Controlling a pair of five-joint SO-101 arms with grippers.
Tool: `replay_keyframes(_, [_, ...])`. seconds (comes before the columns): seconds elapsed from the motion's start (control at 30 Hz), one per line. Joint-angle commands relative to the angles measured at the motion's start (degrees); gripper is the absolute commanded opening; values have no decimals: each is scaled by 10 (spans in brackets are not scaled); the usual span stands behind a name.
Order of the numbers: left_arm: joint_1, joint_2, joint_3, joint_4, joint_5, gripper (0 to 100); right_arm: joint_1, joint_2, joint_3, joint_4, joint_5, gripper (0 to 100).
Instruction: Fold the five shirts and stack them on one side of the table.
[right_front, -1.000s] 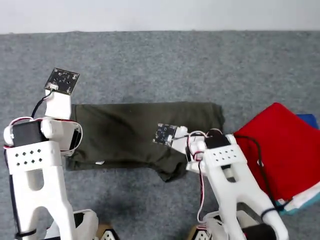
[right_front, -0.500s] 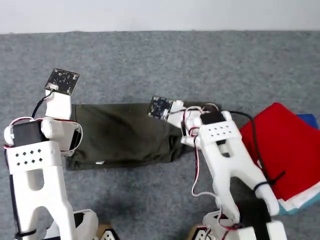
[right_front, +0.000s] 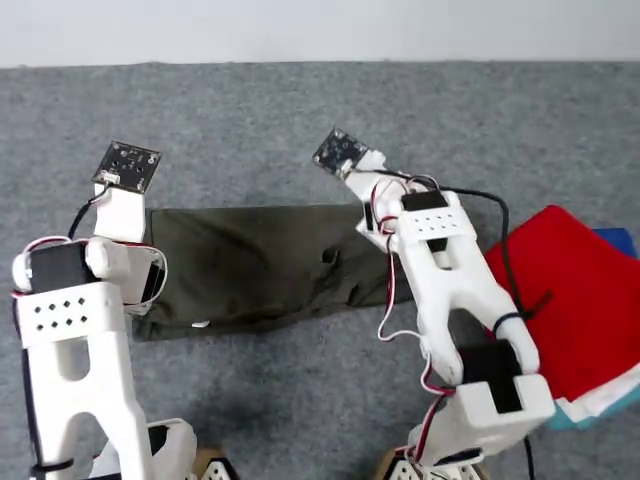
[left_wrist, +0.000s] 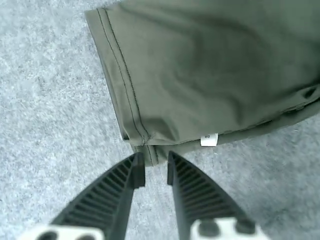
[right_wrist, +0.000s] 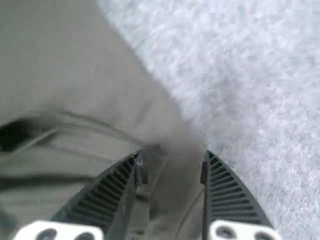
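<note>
An olive green shirt (right_front: 250, 265) lies flat across the grey table, with a small white tag (left_wrist: 209, 140) near its front edge. My left gripper (left_wrist: 155, 164) sits at the shirt's front-left hem corner (left_wrist: 145, 149), its tips narrowly apart above the table. My right gripper (right_wrist: 171, 160) is part open over the olive shirt's right end, and the right arm (right_front: 430, 240) reaches over that end toward the back. A folded red shirt (right_front: 570, 290) tops a stack at the right.
Under the red shirt, blue (right_front: 618, 240) and white (right_front: 610, 395) folded edges stick out at the table's right edge. Bare grey carpet (right_front: 250, 130) lies behind the olive shirt, up to the white wall. Both arm bases stand at the front edge.
My right arm has swung from the shirt's front-right corner toward the back, having carried the fabric; the shirt's front edge is folded back at the right. The left arm barely shifted.
</note>
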Motion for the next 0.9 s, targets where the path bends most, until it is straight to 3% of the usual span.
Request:
replay_keyframes(0.0, [1, -11, 2, -15, 2, 86, 7, 22, -46, -6, -25, 180])
replay_keyframes(0.1, [1, -12, 2, -14, 2, 86, 9, 24, -63, 61, -24, 180])
replay_keyframes(0.27, [1, -12, 2, -14, 2, 86, 2, -51, -107, 268, -20, 180])
replay_keyframes(0.47, [1, -13, 2, -14, 2, 86, -58, -74, -62, 401, -24, 162])
replay_keyframes(0.67, [1, -13, 2, -12, 2, 86, -103, -71, -5, 372, -25, 23])
replay_keyframes(0.87, [1, -13, 2, -12, 2, 86, -113, -70, 24, 283, -25, 20])
